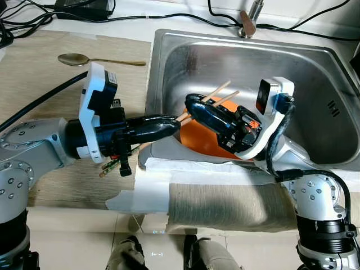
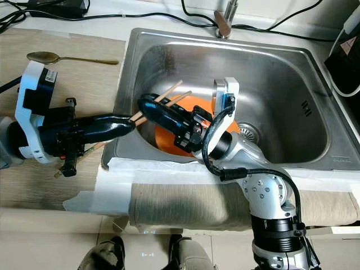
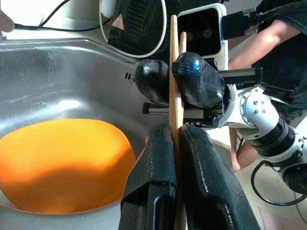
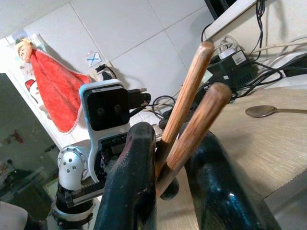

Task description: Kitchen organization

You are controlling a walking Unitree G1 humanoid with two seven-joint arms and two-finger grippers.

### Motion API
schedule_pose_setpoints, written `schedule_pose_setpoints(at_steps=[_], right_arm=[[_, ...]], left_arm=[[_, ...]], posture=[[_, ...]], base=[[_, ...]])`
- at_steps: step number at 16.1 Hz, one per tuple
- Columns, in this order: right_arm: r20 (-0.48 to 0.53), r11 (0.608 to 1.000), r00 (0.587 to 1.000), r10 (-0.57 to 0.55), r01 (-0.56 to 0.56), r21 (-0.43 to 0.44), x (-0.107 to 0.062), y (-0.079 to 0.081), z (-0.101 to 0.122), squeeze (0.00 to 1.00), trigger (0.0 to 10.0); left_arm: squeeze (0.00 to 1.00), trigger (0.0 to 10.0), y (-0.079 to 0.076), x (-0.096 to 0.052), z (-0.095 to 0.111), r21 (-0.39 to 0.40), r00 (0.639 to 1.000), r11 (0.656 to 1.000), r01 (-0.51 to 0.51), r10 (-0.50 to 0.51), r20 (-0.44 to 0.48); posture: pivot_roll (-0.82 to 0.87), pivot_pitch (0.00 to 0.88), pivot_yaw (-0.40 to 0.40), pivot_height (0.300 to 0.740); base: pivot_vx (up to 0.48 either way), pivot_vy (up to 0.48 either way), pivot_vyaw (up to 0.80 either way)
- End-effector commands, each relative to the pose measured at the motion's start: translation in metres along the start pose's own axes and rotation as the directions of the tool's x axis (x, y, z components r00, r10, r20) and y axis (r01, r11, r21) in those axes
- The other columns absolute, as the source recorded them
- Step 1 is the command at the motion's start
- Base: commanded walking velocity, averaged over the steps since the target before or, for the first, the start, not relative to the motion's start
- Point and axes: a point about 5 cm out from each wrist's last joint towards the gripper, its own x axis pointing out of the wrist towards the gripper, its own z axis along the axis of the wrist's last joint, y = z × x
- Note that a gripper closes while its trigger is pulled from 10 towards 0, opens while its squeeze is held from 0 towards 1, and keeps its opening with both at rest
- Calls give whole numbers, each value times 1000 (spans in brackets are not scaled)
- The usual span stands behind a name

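A pair of wooden chopsticks (image 1: 223, 92) slants over the left rim of the steel sink (image 1: 315, 73). Both grippers hold the pair at once. My left gripper (image 1: 173, 124) reaches in from the counter and is shut around the middle. My right gripper (image 1: 193, 103) comes from the sink side and is shut on the chopsticks (image 3: 175, 72) a little higher up. In the right wrist view the chopsticks (image 4: 191, 105) stick up between its two black fingers. Under both grippers an orange plate (image 1: 194, 139) lies in the sink.
A golden spoon (image 1: 76, 58) lies on the wooden counter at the back left. The faucet (image 1: 247, 22) and cables run along the back. White paper (image 1: 185, 169) and a grey towel (image 1: 225, 205) cover the front edge. A person's arm (image 3: 268, 33) is nearby.
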Motion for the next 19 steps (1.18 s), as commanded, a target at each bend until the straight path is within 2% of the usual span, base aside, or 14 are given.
schedule_pose_setpoints(at_steps=[1,4,6,11,12,14,15,16,17,18,19], right_arm=[[9,999,999,-43,44,-32,-6,-4,7,0,0],[11,998,999,-45,46,-35,-7,-4,9,0,0],[2,998,999,-43,43,-40,-7,-5,9,0,0],[9,997,999,-49,50,-57,-8,-6,15,0,0],[32,996,998,-57,59,-70,-10,-7,22,0,0],[141,989,987,-73,90,-114,-11,-12,54,0,0],[151,968,982,-114,144,-205,-14,-17,72,0,0],[125,935,979,-163,194,-298,-17,-21,82,0,0],[77,876,966,-246,255,-408,-20,-28,87,0,0],[5,776,935,-356,298,-556,-23,-39,89,0,0],[-55,690,897,-438,296,-661,-26,-48,88,0,0]], left_arm=[[1000,10000,-7,6,-1,3,998,998,68,-68,-15],[1000,10000,-1,5,2,23,1000,999,22,-22,2],[1000,10000,7,3,11,54,998,998,-38,35,49],[1000,10000,16,-4,25,97,993,992,-86,78,87],[0,10000,20,-8,31,121,988,985,-126,113,109],[0,10000,29,-18,46,174,960,951,-254,226,167],[0,10000,32,-23,49,197,939,924,-327,296,175],[0,10000,32,-25,45,229,932,905,-358,335,136],[0,10000,30,-24,34,284,938,894,-345,341,64],[0,10000,24,-20,22,312,947,898,-309,321,13],[0,10000,21,-15,16,287,955,915,-285,295,8]], posture=[[-109,211,-105,740],[-108,204,-111,740],[-109,207,-113,740],[-111,208,-114,740],[-110,205,-113,740],[-114,207,-111,740],[-117,208,-112,740],[-117,205,-114,740],[-117,204,-115,740],[-118,204,-120,740],[-121,199,-125,740]], base=[[0,0,0],[0,0,0],[0,0,0],[0,0,0],[0,0,0],[0,0,0],[0,0,0],[0,0,0],[0,0,0],[0,0,0],[0,0,0]])
